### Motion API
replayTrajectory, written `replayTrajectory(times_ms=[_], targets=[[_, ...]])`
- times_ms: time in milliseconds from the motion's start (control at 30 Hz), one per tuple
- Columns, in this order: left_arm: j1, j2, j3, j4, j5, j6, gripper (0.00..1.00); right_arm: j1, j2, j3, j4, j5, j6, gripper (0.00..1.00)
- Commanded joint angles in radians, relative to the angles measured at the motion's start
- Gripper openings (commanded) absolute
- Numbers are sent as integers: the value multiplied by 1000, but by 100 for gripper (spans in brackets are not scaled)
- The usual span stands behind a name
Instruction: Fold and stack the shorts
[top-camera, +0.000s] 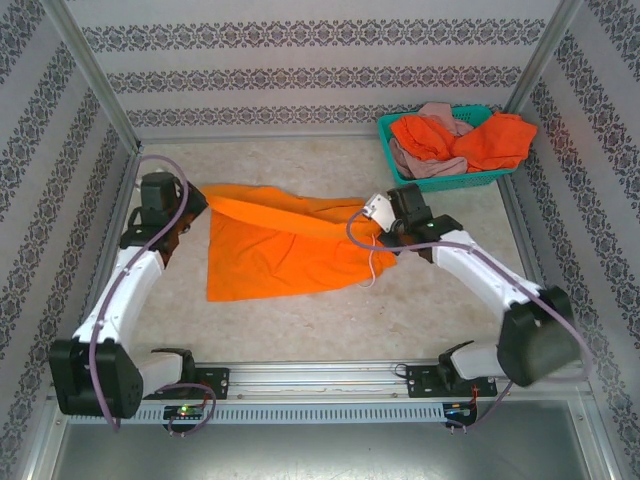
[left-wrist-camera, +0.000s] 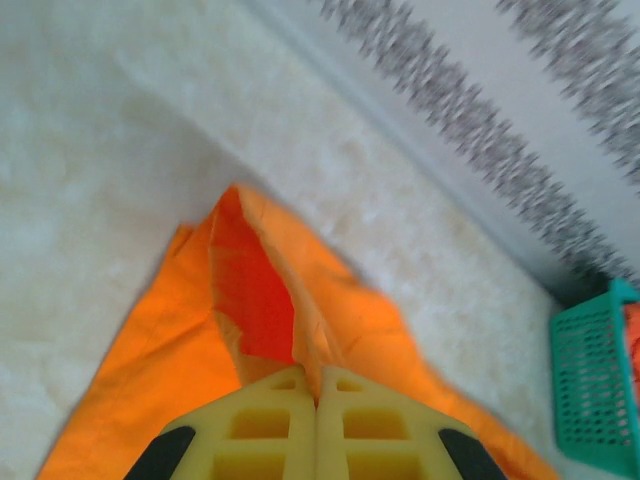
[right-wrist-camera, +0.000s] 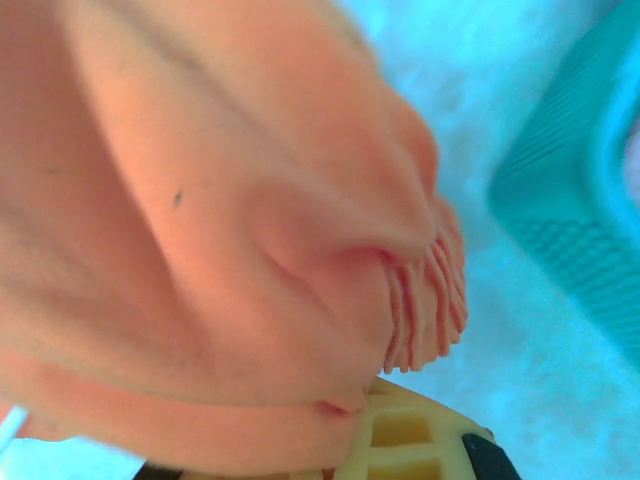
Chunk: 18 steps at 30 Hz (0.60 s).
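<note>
Left pincer (left-wrist-camera: 317, 376): fingers pressed together, clamped on a raised fold of the orange shorts (left-wrist-camera: 150, 340), at the corner farthest from the basket (left-wrist-camera: 590, 390). Right pincer (top-camera: 375, 225): closed, with the gathered hem of the same shorts (right-wrist-camera: 200, 250) bunched over one finger (right-wrist-camera: 405, 432), at the corner nearest the basket (right-wrist-camera: 580, 200). In the overhead view the left pincer (top-camera: 192, 208) and the right pincer hold opposite ends of the upper edge. This edge is pulled into a ridge between them, while the rest of the orange shorts (top-camera: 280, 255) lies flat on the table (top-camera: 300, 330), on the near side and well apart from the basket (top-camera: 395, 125). The basket sits in the far right corner of the table and holds red-orange shorts (top-camera: 505, 140), one part draped over its right rim, heaped with pink shorts (top-camera: 430, 167). Nothing lies between the spread pair and the basket. Count: two pincers, both clamped on one pair; one basket; one pair on the table; two colours of cloth in the basket, exact number of pieces there not discernible.
</note>
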Motion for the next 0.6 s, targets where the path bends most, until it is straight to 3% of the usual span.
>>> replayTrajectory(times_ms=[0,367,567], targets=[[25,-76,126,-123,-65,88,0,26,-111,60,-81,7,42,0],[34,-162,487,-339,-134,189,0,165,-284,338,-349,26,139,0],[34,-61,629,-343,-161,230,0,169,-183,532,-442,36,226,0]])
